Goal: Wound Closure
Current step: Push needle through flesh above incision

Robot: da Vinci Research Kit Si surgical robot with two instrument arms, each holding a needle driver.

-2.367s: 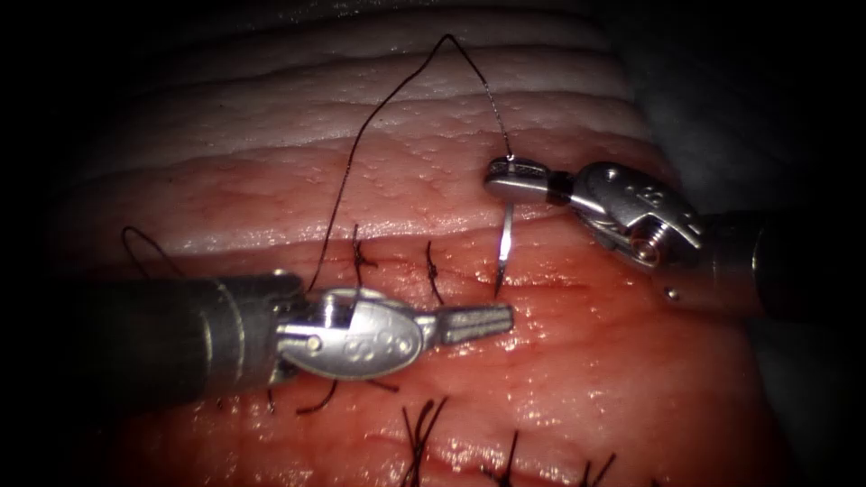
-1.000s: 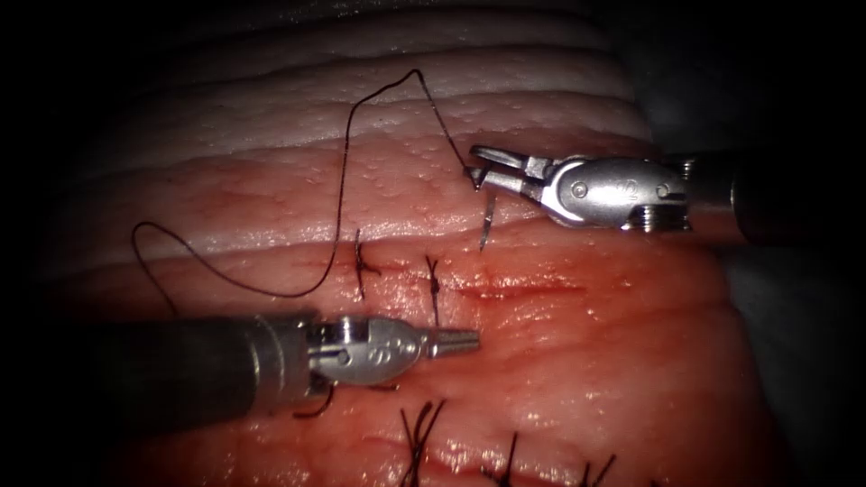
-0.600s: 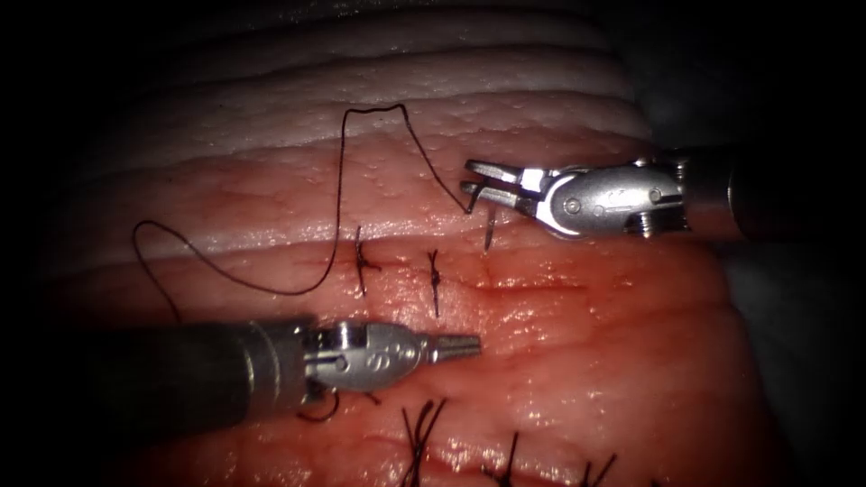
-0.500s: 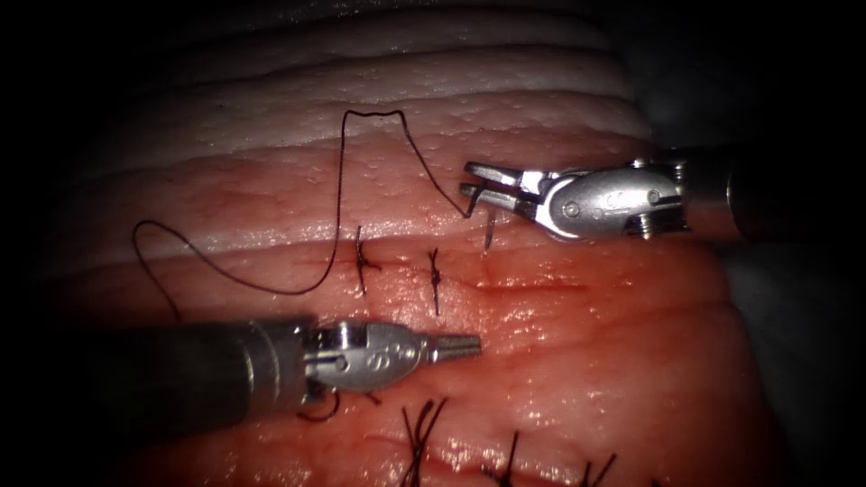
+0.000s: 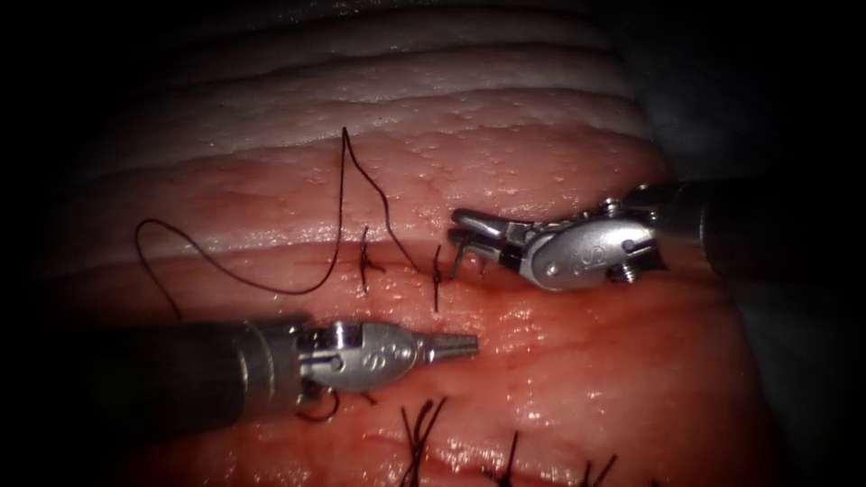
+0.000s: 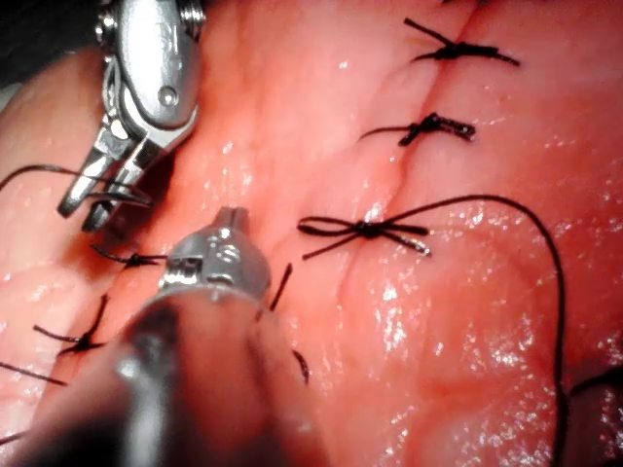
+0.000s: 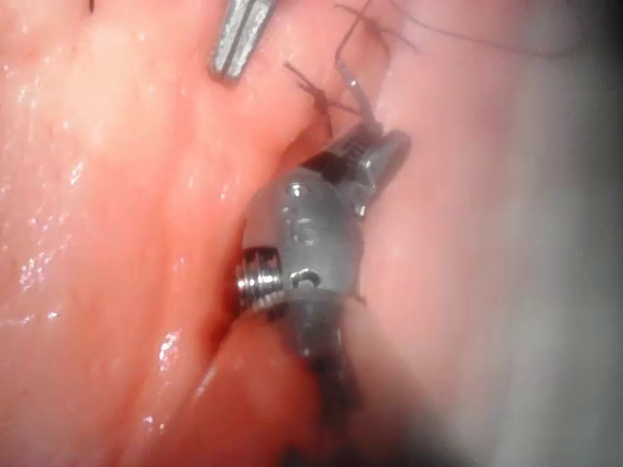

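Observation:
My right tool (image 5: pixel 458 227) lies low over the tissue (image 5: pixel 577 379), its jaws shut on the curved needle (image 5: pixel 480 263) near its thread end. The needle points down at the far edge of the cut (image 5: pixel 532 287), just right of the second stitch (image 5: pixel 436 280). I cannot tell whether its tip has gone into the tissue. Dark thread (image 5: pixel 343 180) rises from the needle, peaks, then loops left and passes under the left shaft. My left tool (image 5: pixel 469 342) hovers on the near side of the cut, shut and holding nothing. The right wrist view has the needle (image 7: pixel 352 92) beyond the right jaws (image 7: pixel 378 146).
Two tied stitches (image 5: pixel 363 261) cross the cut to the needle's left. A second row of stitches (image 5: pixel 419 433) runs along the near edge. Red fluid wets the tissue around the cut. In the left wrist view, tied stitches (image 6: pixel 365 229) and the right tool (image 6: pixel 146 78) lie ahead.
My right tool has come down and leftward with the needle, from above the tissue to the cut's edge. The thread loop has dropped lower. The left tool has drawn back left and then held still.

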